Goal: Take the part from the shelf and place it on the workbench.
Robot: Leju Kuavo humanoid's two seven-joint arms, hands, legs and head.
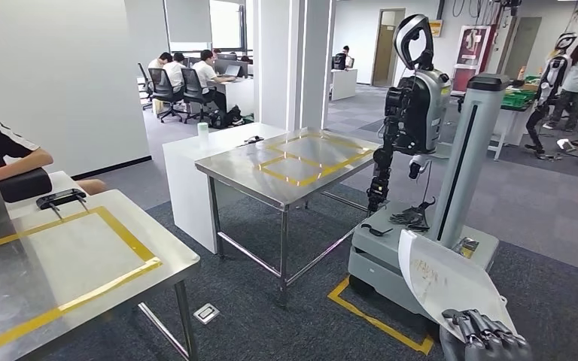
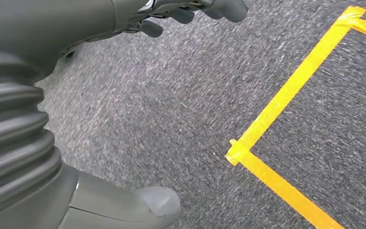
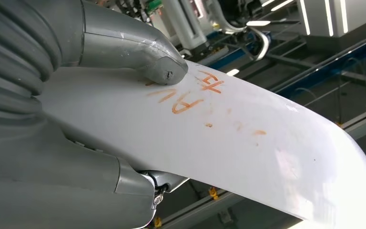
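Note:
The part (image 1: 445, 280) is a white curved sheet-like panel with orange writing. My right hand (image 1: 488, 335) grips it by its lower end at the bottom right of the head view, and the panel rises up and to the left. In the right wrist view the thumb (image 3: 140, 55) presses on the panel's (image 3: 248, 143) face, with the fingers beneath it. My left hand (image 2: 52, 124) hangs over grey carpet, thumb (image 2: 140, 202) and fingers (image 2: 195, 9) apart, holding nothing. A steel workbench (image 1: 158, 259) with a yellow tape rectangle stands at the near left.
A second steel table (image 1: 218, 171) with yellow tape stands ahead at centre, beside a white counter (image 1: 188, 150). Another humanoid robot (image 1: 414, 113) on a wheeled grey stand (image 1: 380, 263) sits inside a yellow floor marking. A person's arm (image 1: 11, 162) rests at the far left. People sit at desks behind.

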